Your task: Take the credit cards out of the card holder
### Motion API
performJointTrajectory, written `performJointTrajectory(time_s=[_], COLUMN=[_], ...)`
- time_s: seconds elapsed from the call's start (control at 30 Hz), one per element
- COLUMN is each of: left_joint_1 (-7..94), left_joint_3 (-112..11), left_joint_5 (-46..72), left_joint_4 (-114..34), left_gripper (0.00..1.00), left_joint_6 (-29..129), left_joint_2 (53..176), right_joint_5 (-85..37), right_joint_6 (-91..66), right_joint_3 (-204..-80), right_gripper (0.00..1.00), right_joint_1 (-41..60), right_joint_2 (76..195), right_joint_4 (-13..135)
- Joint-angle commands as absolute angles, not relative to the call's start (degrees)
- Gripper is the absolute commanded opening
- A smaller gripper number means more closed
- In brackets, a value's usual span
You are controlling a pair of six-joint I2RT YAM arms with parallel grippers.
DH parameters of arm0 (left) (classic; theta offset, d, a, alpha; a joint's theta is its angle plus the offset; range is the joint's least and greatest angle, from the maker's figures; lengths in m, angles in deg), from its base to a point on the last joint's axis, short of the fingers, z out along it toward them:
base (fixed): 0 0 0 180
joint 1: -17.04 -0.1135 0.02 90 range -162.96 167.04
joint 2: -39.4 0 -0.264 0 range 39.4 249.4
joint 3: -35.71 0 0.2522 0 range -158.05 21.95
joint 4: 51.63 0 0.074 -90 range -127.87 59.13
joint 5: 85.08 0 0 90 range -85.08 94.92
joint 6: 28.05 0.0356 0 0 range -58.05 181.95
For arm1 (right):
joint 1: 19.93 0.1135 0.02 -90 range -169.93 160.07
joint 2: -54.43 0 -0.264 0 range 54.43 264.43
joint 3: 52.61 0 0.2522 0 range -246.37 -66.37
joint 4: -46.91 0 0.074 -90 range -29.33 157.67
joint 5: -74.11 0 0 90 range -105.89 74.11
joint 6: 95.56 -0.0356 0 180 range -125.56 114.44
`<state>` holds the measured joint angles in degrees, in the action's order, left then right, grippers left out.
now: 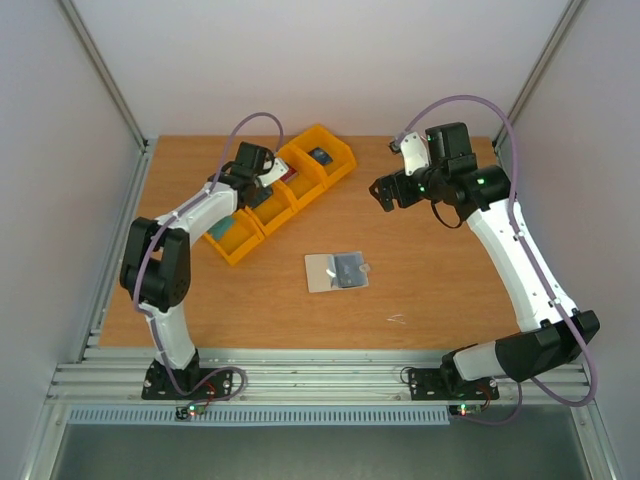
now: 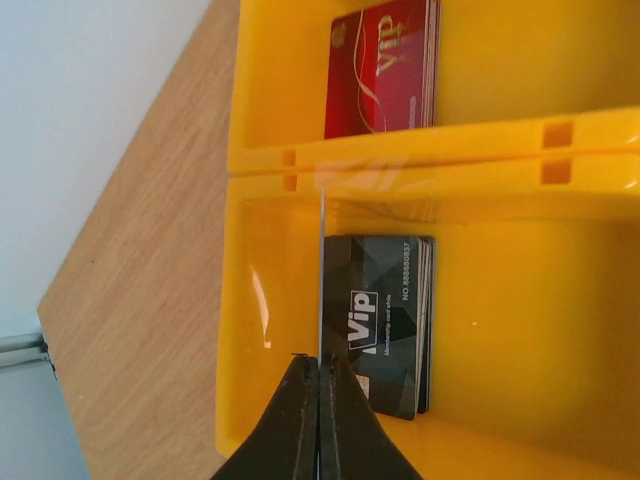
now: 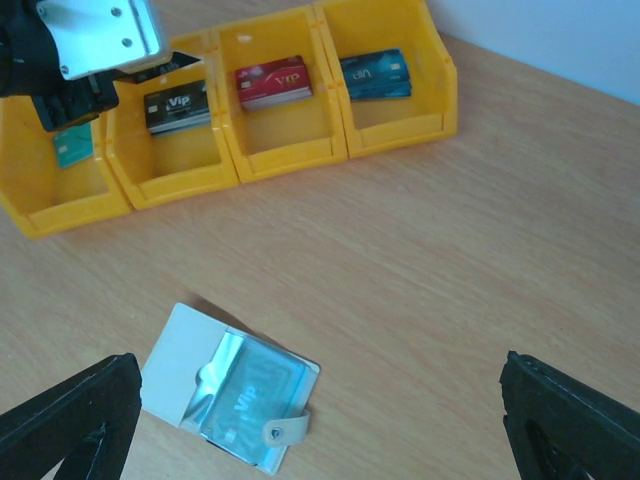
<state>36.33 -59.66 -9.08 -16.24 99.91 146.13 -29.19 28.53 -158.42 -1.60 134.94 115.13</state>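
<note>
The pale grey card holder (image 1: pixel 322 273) lies open on the table's middle; it also shows in the right wrist view (image 3: pixel 185 355). A card marked "VIP" (image 3: pixel 248 392) sits in its clear sleeve. My left gripper (image 2: pixel 320 365) is shut on a thin card (image 2: pixel 322 270), seen edge-on so I cannot tell its colour, above a yellow bin holding a stack of black cards (image 2: pixel 380 320). Red cards (image 2: pixel 385 70) lie in the neighbouring bin. My right gripper (image 3: pixel 315 365) is open and empty, high above the table to the right of the holder; it also shows in the top view (image 1: pixel 385 192).
A row of yellow bins (image 1: pixel 300 160) runs diagonally at the back left. In the right wrist view they hold teal (image 3: pixel 72 145), black (image 3: pixel 178 108), red (image 3: pixel 272 82) and blue (image 3: pixel 375 72) cards. The left gripper (image 1: pixel 262 180) hangs over this row.
</note>
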Motion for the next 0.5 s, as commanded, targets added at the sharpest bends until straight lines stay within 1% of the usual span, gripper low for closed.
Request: performJointTrajectory(time_s=[0.0, 0.13, 0.37, 0.47], left_joint_1=[35.67, 35.41, 34.52, 34.51], left_joint_3=[-61.31, -63.07, -60.56, -61.26], left_joint_5=[-10.50, -12.04, -12.77, -13.39], left_joint_4=[-19.39, -20.42, -23.69, -24.86], left_gripper=[0.00, 0.00, 0.00, 0.00], left_joint_6=[102.11, 103.43, 107.26, 108.15], left_joint_2=[148.33, 152.13, 153.25, 154.88], right_joint_5=[-31.36, -32.08, -33.29, -33.78], right_joint_6=[27.96, 27.90, 27.89, 28.10], right_joint_3=[-158.17, -158.48, -157.28, -157.60], right_gripper=[0.98, 0.99, 0.99, 0.99], right_joint_1=[-2.60, -2.90, -3.01, -2.97], right_joint_2=[133.59, 133.83, 132.05, 132.58], right_joint_4=[113.39, 113.47, 113.50, 113.79])
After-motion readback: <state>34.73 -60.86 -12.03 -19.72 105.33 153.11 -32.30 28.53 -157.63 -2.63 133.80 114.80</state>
